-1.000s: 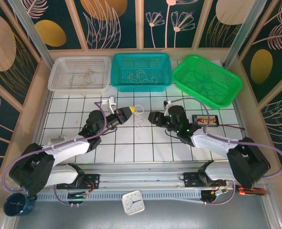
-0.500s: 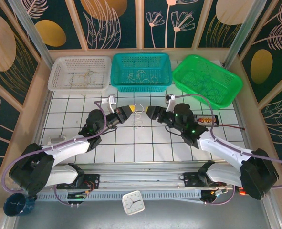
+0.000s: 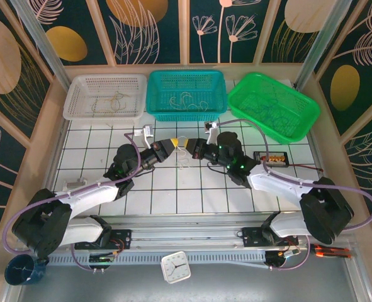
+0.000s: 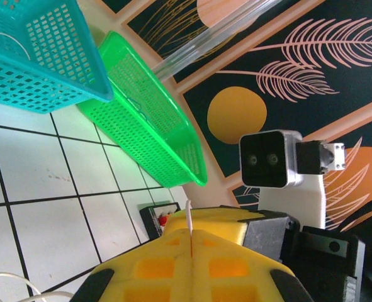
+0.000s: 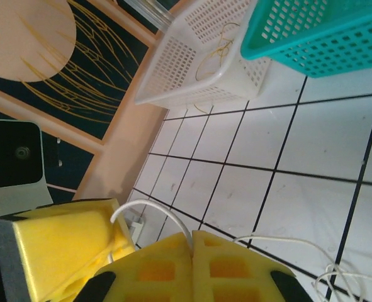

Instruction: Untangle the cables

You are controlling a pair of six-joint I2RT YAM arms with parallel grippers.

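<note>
- Near the middle of the white tile table with black grid lines [image 3: 192, 196]: thin whitish-grey cables [image 3: 181, 157], a small loopy bundle, gripped at the top from both sides, with loose loops down on the tiles.
- Gripped from the left by the left gripper [image 3: 175, 144], yellow-padded fingers pressed fully together on one strand. From the left wrist, a white wire end poking up out of the seam between the pads.
- Gripped from the right by the right gripper [image 3: 194, 148], yellow pads likewise closed flat. From the right wrist, a white strand arching out of the seam towards the other gripper's pad.
- Tips of the two grippers face to face, just beside each other.
- Along the far edge, in a row from left to right: white perforated plastic basket [image 3: 104, 115], teal perforated plastic basket [image 3: 186, 114], bright green perforated plastic basket [image 3: 261, 123], the green one turned at an angle. Thin wires lying in each.
- Just right of the right arm's wrist: small black rectangular box [image 3: 271, 158] flat on the tiles.
- At the near rail, between the arm bases: small white square clock [image 3: 175, 267].
</note>
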